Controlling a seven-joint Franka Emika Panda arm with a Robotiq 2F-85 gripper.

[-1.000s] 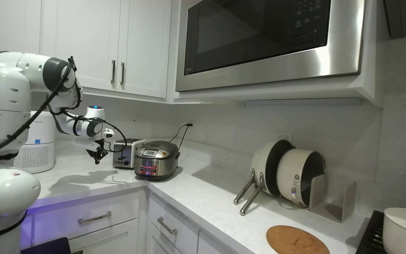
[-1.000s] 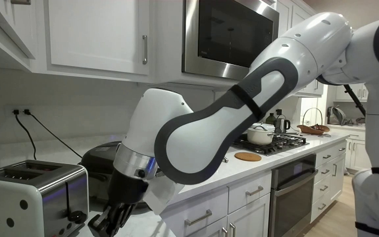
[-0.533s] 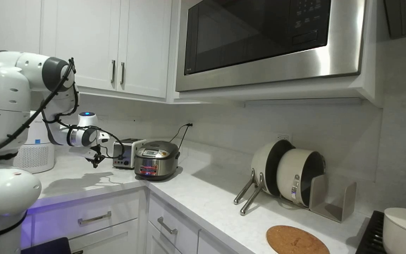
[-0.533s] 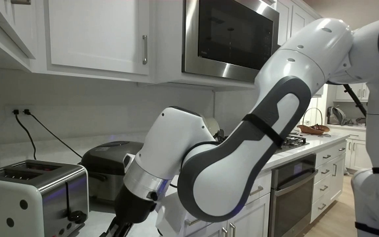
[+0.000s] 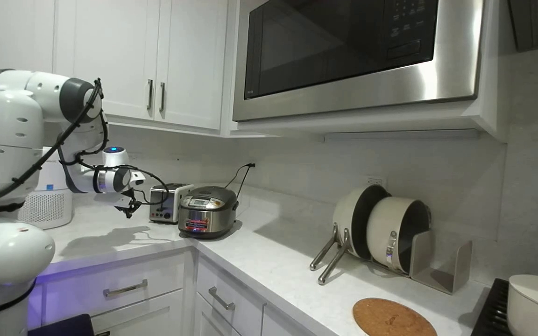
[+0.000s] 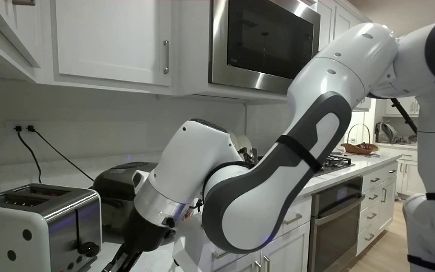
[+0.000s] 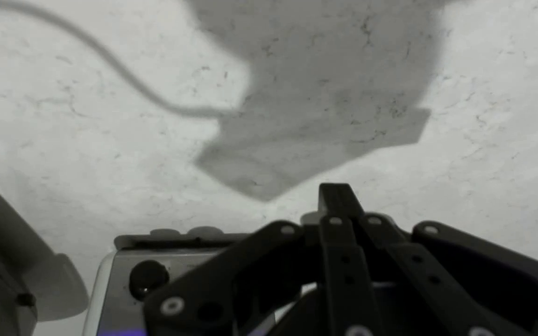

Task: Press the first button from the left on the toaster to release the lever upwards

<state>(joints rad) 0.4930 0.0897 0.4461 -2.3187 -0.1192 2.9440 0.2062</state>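
The toaster (image 5: 168, 203) stands on the counter in the corner, with a shiny silver front and white sides. It also shows in an exterior view (image 6: 62, 241), with its black lever knob (image 6: 88, 248) low on the slot and small dark buttons (image 6: 78, 259) below. My gripper (image 5: 129, 213) is in front of the toaster, apart from it and above the counter. Its fingertips reach the bottom edge of an exterior view (image 6: 112, 267). In the wrist view the gripper (image 7: 341, 200) is shut and empty. It hides much of the toaster (image 7: 122, 303); a round black knob (image 7: 148, 278) shows.
A shiny rice cooker (image 5: 208, 212) stands close beside the toaster. A white air purifier (image 5: 47, 207) stands behind the arm. Power cords (image 6: 60, 153) run to the wall outlet. Cabinets (image 5: 189, 70) hang above, and the counter's front edge (image 5: 124, 254) is near.
My gripper has moved down and away from the toaster, then slightly back towards it in the last half second. The toaster and its lever knob look unmoved.
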